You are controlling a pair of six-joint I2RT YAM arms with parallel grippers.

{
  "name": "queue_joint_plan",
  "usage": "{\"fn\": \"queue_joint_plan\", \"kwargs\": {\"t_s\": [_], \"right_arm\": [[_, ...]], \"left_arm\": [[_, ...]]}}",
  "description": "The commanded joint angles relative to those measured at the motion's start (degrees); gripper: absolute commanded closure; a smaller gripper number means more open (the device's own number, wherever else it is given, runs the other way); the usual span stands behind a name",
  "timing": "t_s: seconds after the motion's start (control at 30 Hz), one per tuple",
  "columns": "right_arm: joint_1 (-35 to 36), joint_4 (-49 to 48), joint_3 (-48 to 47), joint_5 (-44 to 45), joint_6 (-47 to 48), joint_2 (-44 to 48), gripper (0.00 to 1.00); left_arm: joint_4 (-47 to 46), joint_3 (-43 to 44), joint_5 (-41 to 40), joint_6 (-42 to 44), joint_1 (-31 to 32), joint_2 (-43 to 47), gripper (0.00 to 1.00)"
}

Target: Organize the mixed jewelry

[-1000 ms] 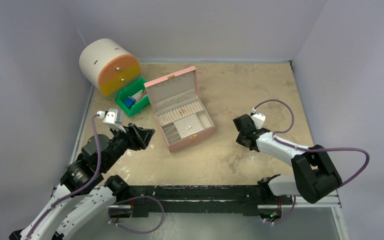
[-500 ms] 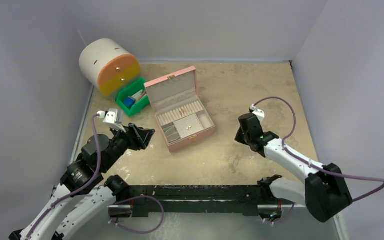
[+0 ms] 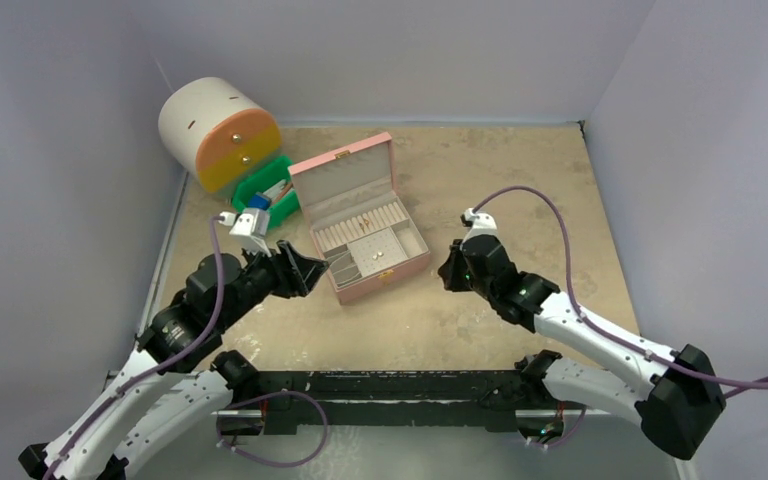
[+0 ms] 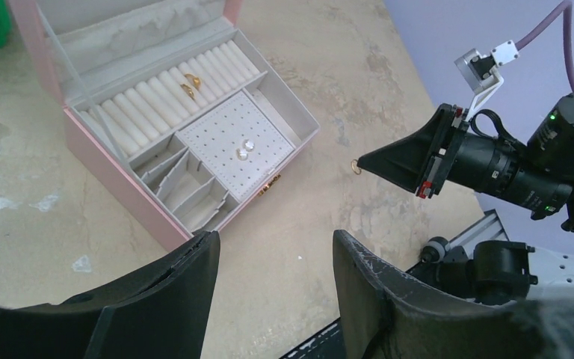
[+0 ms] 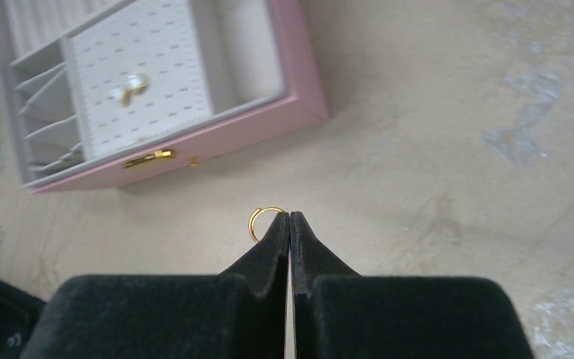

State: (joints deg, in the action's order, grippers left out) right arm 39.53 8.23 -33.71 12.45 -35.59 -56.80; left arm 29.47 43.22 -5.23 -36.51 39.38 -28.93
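1. Fingers (image 5: 269, 250) of the right gripper (image 5: 290, 218) are pressed together, pinching a gold ring (image 5: 263, 221) by a short arc of its band. The rest of the hoop sticks out to one side of the tips.
2. The left gripper (image 4: 273, 247) is spread wide and holds nothing. It hangs at the box's (image 3: 370, 235) left end.
3. The ring is over bare table (image 5: 456, 112), in front of the box's front wall, near it but apart.
4. Other rings (image 4: 189, 82) sit in the rolls (image 4: 157, 97), and two pale studs (image 4: 244, 150) are on the dotted pad (image 4: 217, 134).
5. Handling, as a judgement: the ring is very light, stiff, smooth metal, so it is slippery. Held by so little of the band, it could swivel or flick out. A pinch flat across the band is the safest hold, leaving the free side to push between two rolls.
6. Hard to see:
   - The contact itself is hidden behind the fingertips, so I cannot tell how much of the band is caught.
   - The ring hangs clear of the table, but by how much is unclear.
   - From above the ring is too small to find.
   - A gold speck (image 5: 193, 160) beside the clasp (image 5: 149, 157) cannot be identified.
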Motion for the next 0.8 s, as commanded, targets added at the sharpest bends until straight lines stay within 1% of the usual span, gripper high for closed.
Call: {"fn": "queue_joint_plan", "kwargs": {"t_s": [0.0,0.13,0.4,0.6,0.77], "right_arm": [[6.0,-4.4,-5.6,1.1,3.6,-0.9,1.00],[12.4,-6.8,-8.6,2.5,5.3,-3.7,1.00],[21.4,-13.2,-14.0,2.2,8.8,-10.3,1.00],[25.2,-16.6,-17.2,2.3,9.9,-13.1,1.00],[27.0,-18.6,-17.8,2.6,10.0,-13.9,1.00]], "left_arm": [[-4.0,0.2,4.0,-3.4,-0.3,-1.8,0.44],[-4.4,-0.6,6.7,-4.8,-0.3,-3.5,0.43],[-7.5,-4.6,10.8,-8.9,-0.3,-4.9,0.43],[-10.3,-7.1,13.4,-12.2,-0.4,-5.7,0.44],[-14.3,-9.8,16.2,-15.4,-0.4,-5.8,0.47]]}}
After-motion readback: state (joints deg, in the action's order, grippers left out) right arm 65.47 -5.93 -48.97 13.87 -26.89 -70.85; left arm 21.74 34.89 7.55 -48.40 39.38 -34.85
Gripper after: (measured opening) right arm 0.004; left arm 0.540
